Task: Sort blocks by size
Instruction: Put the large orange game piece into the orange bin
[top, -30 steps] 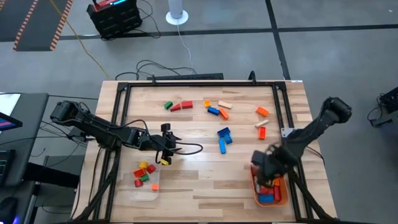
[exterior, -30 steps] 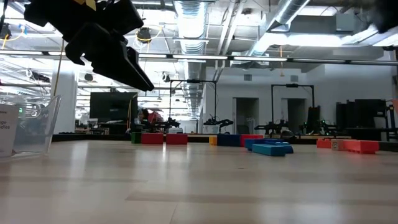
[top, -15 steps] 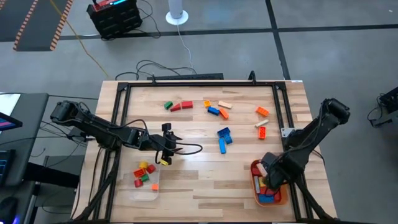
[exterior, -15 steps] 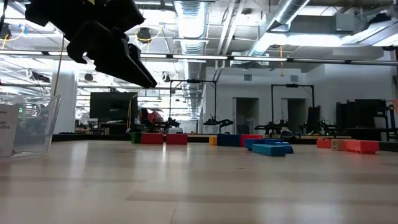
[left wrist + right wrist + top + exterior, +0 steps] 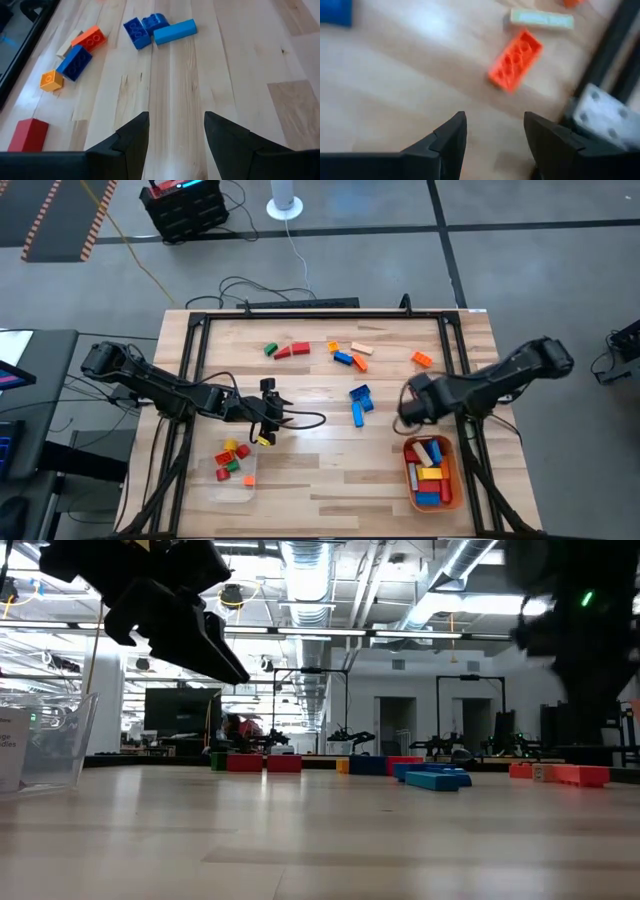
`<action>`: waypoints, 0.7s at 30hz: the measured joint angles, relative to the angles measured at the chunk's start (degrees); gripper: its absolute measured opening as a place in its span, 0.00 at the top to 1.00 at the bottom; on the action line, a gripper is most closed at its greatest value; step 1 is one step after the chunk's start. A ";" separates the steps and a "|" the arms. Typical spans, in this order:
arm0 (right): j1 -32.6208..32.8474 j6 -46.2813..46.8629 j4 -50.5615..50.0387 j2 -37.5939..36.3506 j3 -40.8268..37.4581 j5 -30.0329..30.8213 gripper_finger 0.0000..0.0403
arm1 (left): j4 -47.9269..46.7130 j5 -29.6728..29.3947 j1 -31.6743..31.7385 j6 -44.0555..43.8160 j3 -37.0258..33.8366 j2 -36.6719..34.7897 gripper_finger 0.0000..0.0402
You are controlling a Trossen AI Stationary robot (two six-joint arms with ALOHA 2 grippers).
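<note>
Loose blocks lie flat on the wooden table: a green block and two red blocks (image 5: 285,350), a blue, orange and tan cluster (image 5: 350,356), an orange block (image 5: 421,359), and blue blocks (image 5: 359,402). My left gripper (image 5: 278,416) hangs open above bare wood at mid-left, facing the blue blocks (image 5: 145,31). My right gripper (image 5: 403,405) hovers open right of the blue blocks. An orange block (image 5: 516,60) and a tan bar (image 5: 541,19) lie ahead of its fingers, untouched. Neither gripper has anything between its fingers.
An orange tray (image 5: 411,480) with several long blocks stands at the near right. A clear tray (image 5: 237,492) with several small blocks stands at the near left. A black frame (image 5: 197,340) runs along the table's left, far and right sides. Bare wood lies between the trays.
My right gripper has swung from over the orange tray toward the table's far edge, to beside the blue blocks. The tray's blocks now show uncovered.
</note>
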 joint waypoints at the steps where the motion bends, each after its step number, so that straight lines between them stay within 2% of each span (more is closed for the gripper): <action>1: -2.11 -2.65 2.44 -0.50 -2.06 0.30 0.43 | -0.43 0.02 0.00 -0.12 0.00 0.00 0.54; 5: -7.88 -7.50 7.80 -4.56 -8.94 1.65 0.41 | -1.60 0.02 0.00 -0.46 0.00 0.00 0.54; 13: -13.84 -5.90 13.78 -14.44 -15.73 2.45 0.36 | -1.47 0.02 0.00 -0.50 0.00 0.00 0.54; 21: -18.88 -5.12 16.54 -12.04 -16.56 2.45 0.34 | -2.19 0.06 0.00 -1.66 0.00 0.00 0.54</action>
